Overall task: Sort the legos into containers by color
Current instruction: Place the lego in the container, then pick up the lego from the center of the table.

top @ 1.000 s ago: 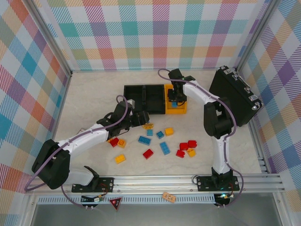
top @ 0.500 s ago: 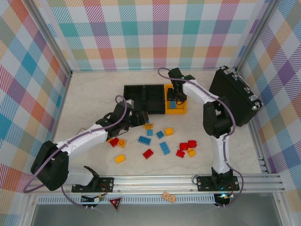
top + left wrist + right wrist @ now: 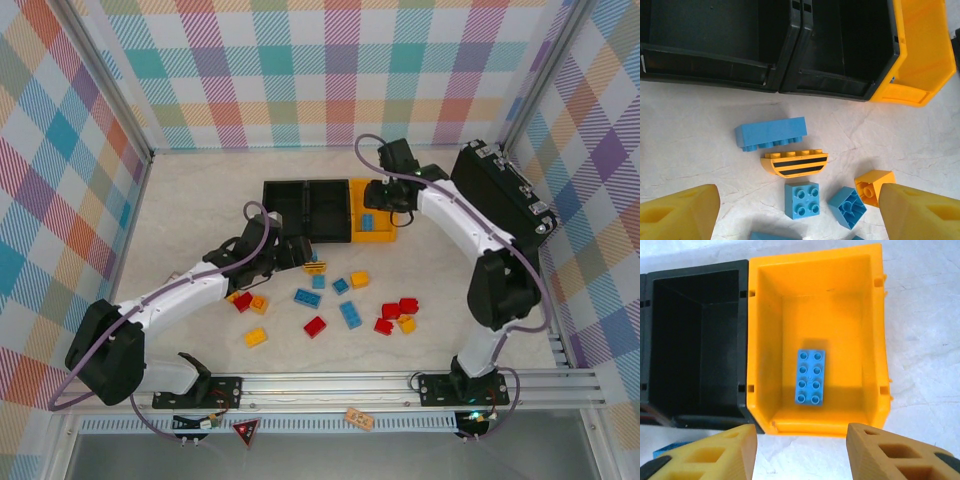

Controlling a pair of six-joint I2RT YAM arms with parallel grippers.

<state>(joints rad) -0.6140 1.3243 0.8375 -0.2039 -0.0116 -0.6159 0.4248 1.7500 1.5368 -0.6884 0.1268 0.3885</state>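
Note:
The containers stand in a row: two black bins point(image 3: 300, 205) and a yellow-orange bin point(image 3: 380, 236). One blue lego point(image 3: 810, 376) lies flat in the yellow-orange bin point(image 3: 767, 340). My right gripper point(image 3: 380, 197) point(image 3: 802, 447) hovers open and empty above that bin. My left gripper point(image 3: 303, 252) point(image 3: 800, 215) is open just in front of the black bins point(image 3: 765, 75). It hangs above a blue square lego point(image 3: 801, 200), with a striped yellow curved lego point(image 3: 794, 162) and a long blue lego point(image 3: 771, 133) beyond. Red point(image 3: 315, 326), yellow point(image 3: 256, 337) and blue point(image 3: 351, 314) legos lie scattered on the table.
A large black hard case point(image 3: 497, 200) leans at the right wall, close to the right arm. An aluminium rail point(image 3: 330, 385) runs along the front edge, with a pale-orange tag point(image 3: 359, 418) below it. Plaid walls close in the back and sides.
My right gripper opened and let the blue lego drop into the yellow-orange bin. Then the right arm rose above the bin. The left arm barely moved.

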